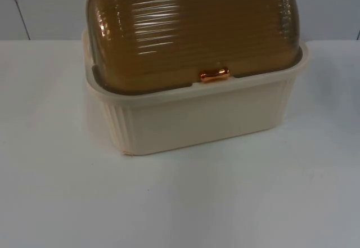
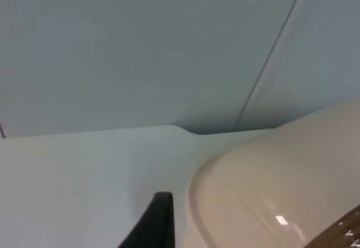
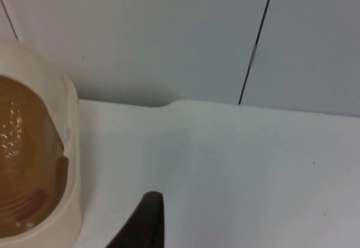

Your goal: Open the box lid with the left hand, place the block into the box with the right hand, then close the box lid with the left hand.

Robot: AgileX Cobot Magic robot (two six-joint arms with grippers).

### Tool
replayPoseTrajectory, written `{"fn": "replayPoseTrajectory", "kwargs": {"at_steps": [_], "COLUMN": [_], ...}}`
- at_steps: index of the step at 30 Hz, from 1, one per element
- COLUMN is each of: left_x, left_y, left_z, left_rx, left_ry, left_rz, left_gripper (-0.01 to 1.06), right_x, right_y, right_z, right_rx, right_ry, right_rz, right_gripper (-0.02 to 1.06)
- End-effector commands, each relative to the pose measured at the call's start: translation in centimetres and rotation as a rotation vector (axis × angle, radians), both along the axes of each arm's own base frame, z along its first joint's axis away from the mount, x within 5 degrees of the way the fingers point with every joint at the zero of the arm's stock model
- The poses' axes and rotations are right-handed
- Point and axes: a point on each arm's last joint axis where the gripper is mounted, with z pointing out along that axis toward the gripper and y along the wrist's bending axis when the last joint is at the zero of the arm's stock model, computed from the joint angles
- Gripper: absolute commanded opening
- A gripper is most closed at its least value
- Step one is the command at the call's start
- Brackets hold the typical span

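You have one box (image 1: 191,118) on the white table (image 1: 180,203): a cream, ribbed tub standing toward the far side of the table, close to the grey wall (image 1: 45,6). It carries one lid (image 1: 191,28), a brown, see-through, ridged dome that sits down over the tub's rim, so the box is closed. On the lid's front edge there is one small copper-coloured handle (image 1: 214,75), facing you across the open table in front of the box.

From the left gripper's camera you see one black fingertip (image 2: 154,225) above the table, with the cream curve of the box (image 2: 270,192) just beside it and a sliver of the brown lid (image 2: 346,231) past that. The fingertip and the box look close but apart; you cannot tell whether anything touches. Whether the left gripper stands wide or narrow cannot be told either.

From the right gripper's camera you again see one black fingertip (image 3: 147,222) over bare table (image 3: 236,169). The box's rounded end (image 3: 62,163) stands to one side of it, near but apart, with the brown lid (image 3: 25,158) showing inside the cream frame. You cannot tell how far the right gripper is spread.
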Motion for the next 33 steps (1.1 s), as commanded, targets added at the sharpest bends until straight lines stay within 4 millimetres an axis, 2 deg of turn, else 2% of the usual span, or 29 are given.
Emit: {"fn": "replayPoseTrajectory", "kwargs": {"at_steps": [1,8,11,13,14,15,16,18,19,23,24,28,30,31,33], "left_x": [-0.3,-1.0,-1.3,-2.1,-2.1,-3.3,-4.5,-7.5,-7.5,-15.1,-15.1,-23.4,-27.1,-27.1,-30.9], "left_y": [-0.2,-0.7,-0.6,0.0,0.0,0.3,0.3,0.5,0.5,0.5,0.5,0.2,-0.1,-0.1,-0.4], "left_z": [0.3,-0.5,-1.1,-1.8,-1.8,-2.1,-2.3,-1.9,-1.9,1.7,1.7,5.3,5.9,5.9,5.8], "left_rx": [-0.021,-0.011,0.018,0.069,0.069,0.097,0.099,0.129,0.129,0.162,0.162,0.151,0.157,0.157,0.187], "left_ry": [-0.009,0.098,0.101,0.06,0.06,0.024,0.009,-0.064,-0.064,-0.331,-0.331,-0.606,-0.707,-0.707,-0.783], "left_rz": [0.0,-0.072,-0.069,-0.023,-0.023,0.011,0.025,0.048,0.048,0.085,0.085,0.098,0.091,0.091,0.07], "left_gripper": [1.03,1.03,1.03,1.03,1.03,1.03,1.03,1.03,1.03,1.03,1.03,1.03,1.03,1.03,1.03], "right_x": [-0.8,-1.0,-1.4,-1.9,-1.9,-2.4,-4.0,-6.5,-6.5,-12.4,-12.4,-18.1,-20.9,-20.9,-23.4], "right_y": [-0.1,-0.2,-0.4,-0.7,-0.7,-0.9,-1.1,-1.1,-1.1,-0.6,-0.6,-0.2,-0.1,-0.1,0.1], "right_z": [0.8,0.6,-0.7,-2.1,-2.1,-3.1,-4.0,-4.4,-4.4,-1.1,-1.1,0.1,0.1,0.1,-0.1], "right_rx": [-0.008,0.102,0.066,0.05,0.05,0.048,0.048,0.008,0.008,0.008,0.008,-0.044,-0.038,-0.038,-0.029], "right_ry": [-0.034,-0.002,0.083,0.078,0.078,0.085,0.085,0.035,0.035,-0.276,-0.276,-0.396,-0.424,-0.424,-0.467], "right_rz": [-0.012,-0.086,-0.097,-0.13,-0.13,-0.158,-0.193,-0.199,-0.199,-0.185,-0.185,-0.173,-0.173,-0.173,-0.169], "right_gripper": [1.05,1.05,1.05,1.05,1.05,1.05,1.05,1.05,1.05,1.05,1.05,1.05,1.05,1.05,1.05]}}
